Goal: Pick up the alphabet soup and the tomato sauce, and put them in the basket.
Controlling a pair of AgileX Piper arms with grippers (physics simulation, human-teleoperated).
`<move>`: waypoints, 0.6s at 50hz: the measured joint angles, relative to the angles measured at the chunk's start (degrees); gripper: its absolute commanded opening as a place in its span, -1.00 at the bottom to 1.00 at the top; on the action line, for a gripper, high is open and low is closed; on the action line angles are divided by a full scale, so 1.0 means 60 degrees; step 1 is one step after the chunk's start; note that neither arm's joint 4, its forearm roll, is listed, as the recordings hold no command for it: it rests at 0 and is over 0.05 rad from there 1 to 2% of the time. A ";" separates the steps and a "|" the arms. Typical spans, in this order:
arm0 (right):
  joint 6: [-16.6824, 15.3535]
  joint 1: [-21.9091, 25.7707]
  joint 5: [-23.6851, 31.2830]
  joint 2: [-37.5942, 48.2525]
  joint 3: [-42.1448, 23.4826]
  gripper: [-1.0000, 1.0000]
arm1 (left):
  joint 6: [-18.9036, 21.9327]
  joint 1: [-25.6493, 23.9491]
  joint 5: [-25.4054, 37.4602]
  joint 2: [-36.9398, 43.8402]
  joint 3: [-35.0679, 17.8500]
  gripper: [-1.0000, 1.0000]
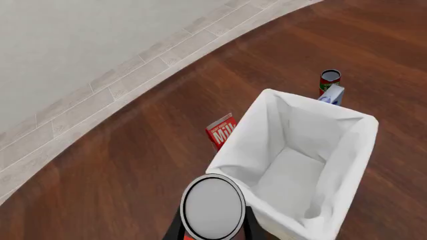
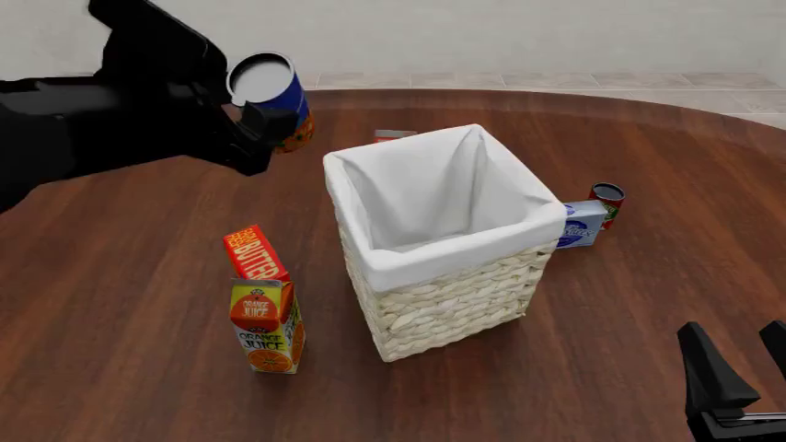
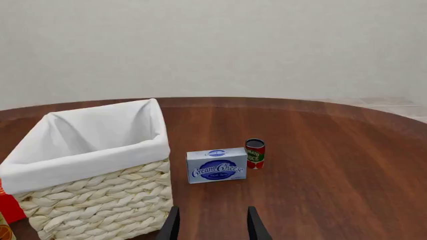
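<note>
I have the alphabet soup (image 2: 272, 99) held up high in my left gripper (image 2: 252, 120), fingers tight on its sides, and it hangs beside the basket (image 2: 424, 304), just off the near corner, not over the hole yet; if I let go now I think it would hit the white cloth rim or fall on the desk (image 2: 123, 304) and roll; if I go too low, the can could bump the rim and push the basket into the milk carton (image 1: 221, 131) behind it; the can looks a bit tilted, so it may slip; my right gripper (image 3: 212, 222) waits low with fingers wide and empty; the tomato sauce (image 3: 255, 153) stands touching the cream cheese box (image 3: 216, 165), so I might knock that later.
</note>
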 measured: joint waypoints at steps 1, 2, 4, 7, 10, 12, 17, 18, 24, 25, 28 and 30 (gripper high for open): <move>0.0001 0.0000 0.0001 0.0000 0.0000 1.00 | 0.0002 -0.0056 0.0008 0.0066 -0.0068 -1.00; 0.0002 -0.0001 0.0002 0.0001 0.0000 1.00 | 0.0008 -0.0110 0.0014 0.0132 -0.0135 -1.00; 0.0004 -0.0001 0.0004 0.0002 0.0001 1.00 | 0.0018 -0.0208 0.0024 0.0252 -0.0255 -1.00; 0.0007 -0.0004 -0.0005 0.0014 0.0001 1.00 | 0.0020 -0.0352 0.0034 0.0421 -0.0430 -1.00; 0.0009 -0.0009 -0.0037 0.0048 0.0001 1.00 | 0.0025 -0.0498 0.0035 0.0582 -0.0586 -1.00; 0.0010 -0.0012 -0.0069 0.0082 0.0001 1.00 | 0.0029 -0.0595 0.0038 0.0689 -0.0692 -1.00; 0.0013 -0.0018 -0.0130 0.0147 -0.0001 1.00 | 0.0036 -0.0830 0.0045 0.0951 -0.0953 -1.00; 0.0014 -0.0020 -0.0135 0.0152 -0.0001 1.00 | 0.0037 -0.0875 0.0045 0.1006 -0.1007 -1.00; 0.0021 -0.0031 -0.0180 0.0197 -0.0002 1.00 | 0.0021 -0.1146 0.0037 0.1328 -0.1315 -1.00; 0.0021 -0.0033 -0.0189 0.0206 -0.0002 1.00 | 0.0020 -0.1194 0.0036 0.1380 -0.1362 -1.00; 0.0023 -0.0037 -0.0218 0.0233 -0.0002 1.00 | 0.0016 -0.1328 0.0037 0.1532 -0.1498 -1.00; 0.0025 -0.0039 -0.0240 0.0253 -0.0001 1.00 | 0.0016 -0.1410 0.0040 0.1634 -0.1587 -1.00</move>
